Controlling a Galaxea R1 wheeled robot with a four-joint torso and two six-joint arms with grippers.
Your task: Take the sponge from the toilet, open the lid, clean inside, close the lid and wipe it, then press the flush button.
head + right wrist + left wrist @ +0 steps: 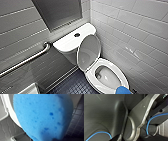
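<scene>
The lid (pixel 88 51) of the toilet (pixel 71 42) stands raised against the tank, leaving the bowl (pixel 107 75) open. The sponge (pixel 123 90) hovers at the near end of the seat ring (pixel 93 74). It sits close against the right wrist camera, so the right hand is most likely pinching it. From there the bowl lies just ahead, its long axis running away toward the tank and the flush button (pixel 77 35). The right arm is clearly the nearer one. I cannot tell the left hand's state. No writing is readable.
</scene>
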